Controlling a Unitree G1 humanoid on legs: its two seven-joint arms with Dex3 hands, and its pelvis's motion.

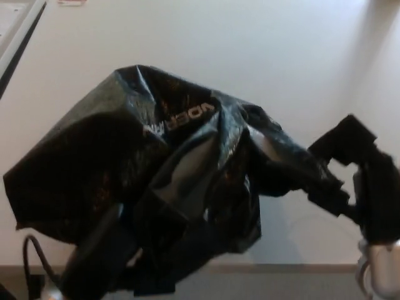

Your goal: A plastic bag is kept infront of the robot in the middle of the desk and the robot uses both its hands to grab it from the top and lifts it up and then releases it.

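Nearest the camera, low left: left hand [100, 262] is reaching up under the plastic bag [144, 162], mostly buried in the folds; its fingers are hidden, so I cannot tell their state. Right hand [350, 181] is gripping the bag's right edge, fingers closed on the film. The bag is hanging crumpled between both hands, apparently clear of the desk [262, 50] beyond. Long axis is running left-right. More holding looks next; the right hand's hold is the plainer one.

Plastic bag [125, 169]: glossy black, white block lettering near top, pale grey glare on folds. Right hand [359, 181]: matte black, silver-grey wrist section below. Desk [262, 50]: plain off-white, unpatterned. Small red-and-white label [70, 2] at far edge.
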